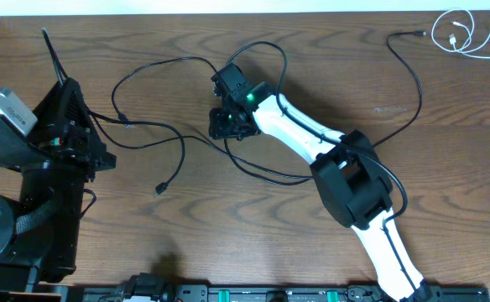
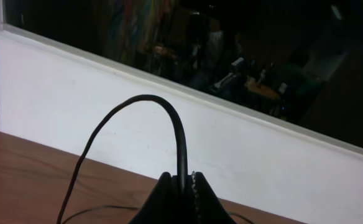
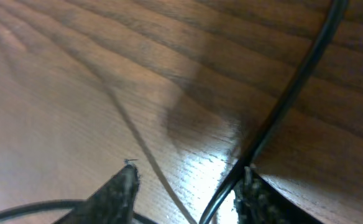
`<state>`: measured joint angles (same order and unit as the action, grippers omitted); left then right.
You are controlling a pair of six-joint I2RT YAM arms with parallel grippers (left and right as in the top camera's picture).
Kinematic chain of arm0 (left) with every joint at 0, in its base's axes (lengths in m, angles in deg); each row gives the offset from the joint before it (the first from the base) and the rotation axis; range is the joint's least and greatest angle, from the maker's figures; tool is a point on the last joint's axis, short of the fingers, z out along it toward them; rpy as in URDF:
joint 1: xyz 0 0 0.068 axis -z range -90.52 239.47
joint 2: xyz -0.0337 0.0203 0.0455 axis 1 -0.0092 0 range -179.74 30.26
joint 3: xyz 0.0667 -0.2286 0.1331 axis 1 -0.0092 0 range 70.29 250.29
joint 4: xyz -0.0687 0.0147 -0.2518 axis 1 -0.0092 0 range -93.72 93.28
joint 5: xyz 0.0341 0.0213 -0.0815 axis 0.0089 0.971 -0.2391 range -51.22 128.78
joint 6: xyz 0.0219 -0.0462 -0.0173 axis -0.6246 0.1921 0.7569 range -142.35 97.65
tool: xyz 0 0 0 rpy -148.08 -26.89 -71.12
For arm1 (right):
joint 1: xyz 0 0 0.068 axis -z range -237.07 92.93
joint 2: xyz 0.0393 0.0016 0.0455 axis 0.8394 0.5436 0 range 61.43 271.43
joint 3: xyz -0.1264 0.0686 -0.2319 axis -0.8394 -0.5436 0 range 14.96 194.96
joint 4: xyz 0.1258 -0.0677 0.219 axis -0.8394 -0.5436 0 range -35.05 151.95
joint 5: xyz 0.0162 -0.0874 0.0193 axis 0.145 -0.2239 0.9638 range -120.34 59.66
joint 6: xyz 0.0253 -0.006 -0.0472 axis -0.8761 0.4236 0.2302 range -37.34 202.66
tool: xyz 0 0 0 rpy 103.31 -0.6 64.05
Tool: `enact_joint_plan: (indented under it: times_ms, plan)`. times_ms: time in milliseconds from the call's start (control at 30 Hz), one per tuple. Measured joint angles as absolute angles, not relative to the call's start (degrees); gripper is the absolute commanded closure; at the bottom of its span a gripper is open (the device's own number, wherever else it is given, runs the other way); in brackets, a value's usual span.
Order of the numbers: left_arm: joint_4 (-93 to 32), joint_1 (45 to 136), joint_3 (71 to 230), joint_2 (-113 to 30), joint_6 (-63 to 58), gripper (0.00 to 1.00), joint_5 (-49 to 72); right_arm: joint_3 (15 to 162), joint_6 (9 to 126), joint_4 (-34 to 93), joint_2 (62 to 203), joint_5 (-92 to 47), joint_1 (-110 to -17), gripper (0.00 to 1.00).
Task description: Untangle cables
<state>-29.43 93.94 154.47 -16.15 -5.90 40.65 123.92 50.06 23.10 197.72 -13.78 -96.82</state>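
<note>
Several thin black cables lie looped and crossed over the middle of the wooden table. One plug end rests near the centre left. A white cable is coiled at the far right corner. My left gripper is raised at the left and shut on a black cable, which arches up out of the left gripper. My right gripper is down at the tangle. In the right wrist view the right gripper has its jaws apart, and a black cable runs between them against the right finger.
The white right arm reaches diagonally across the table over part of the cables. The black left arm base fills the near left corner. A white wall borders the table's far edge.
</note>
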Motion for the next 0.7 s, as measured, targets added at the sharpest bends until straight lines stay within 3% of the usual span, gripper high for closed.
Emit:
enact_joint_plan:
  times_ms: [100,267,500,700]
  plan:
    - [-29.5,93.9,154.5,-16.1,-5.9,0.93,40.6,123.9,48.9,23.9,198.4,-14.8,-97.1,0.63]
    - [-29.6,94.0,154.5,-16.5,-5.9,0.93,40.6,123.9,48.5,25.6,198.9,-17.3,-97.3,0.98]
    - [-30.9,93.9,154.5,-18.7,-5.9,0.93,40.6,125.0,54.9,22.3,198.8,-20.7,-95.3,0.99]
    - [-32.8,94.0,154.5,-23.6,-5.9,0.93,40.6,130.9,62.7,12.2,190.0,-20.6,-84.7,0.99]
